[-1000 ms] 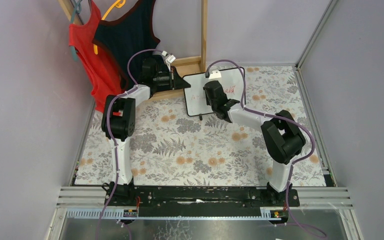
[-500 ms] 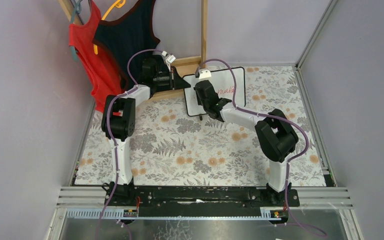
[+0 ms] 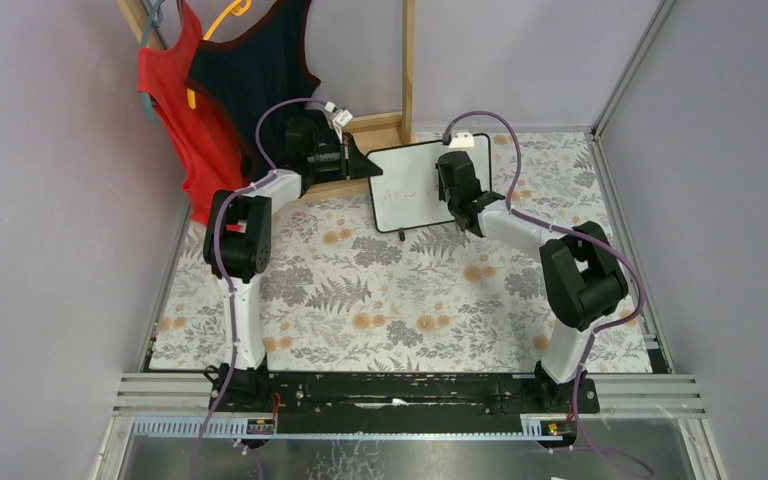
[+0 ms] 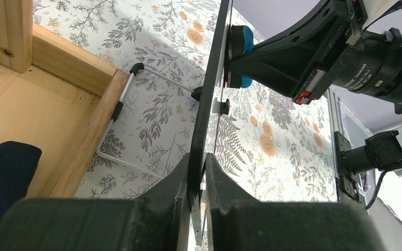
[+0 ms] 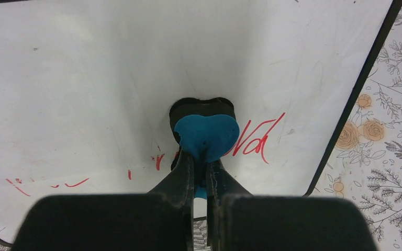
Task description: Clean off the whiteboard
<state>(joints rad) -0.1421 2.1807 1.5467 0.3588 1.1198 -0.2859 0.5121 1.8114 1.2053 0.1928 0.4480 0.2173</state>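
Note:
The whiteboard (image 3: 412,186) stands tilted at the back of the table. My left gripper (image 3: 369,167) is shut on its left edge; in the left wrist view (image 4: 197,172) the black frame (image 4: 210,89) runs edge-on between the fingers. My right gripper (image 3: 457,178) is shut on a blue eraser (image 5: 208,133), which presses flat against the board face (image 5: 99,73) on the right side. Red writing (image 5: 257,141) remains just right of the eraser, with faint red traces (image 5: 31,185) at the lower left. The eraser also shows in the left wrist view (image 4: 246,37).
A wooden stand (image 3: 377,125) sits behind the board, its base (image 4: 47,110) beside my left gripper. Red and black tank tops (image 3: 200,90) hang at the back left. The board's wire foot (image 4: 131,99) rests on the floral tablecloth (image 3: 380,300). Walls close in on both sides.
My right gripper with the eraser went slightly left, then swept right across the board. Red writing in the board's middle is wiped to faint traces. The left gripper has not moved.

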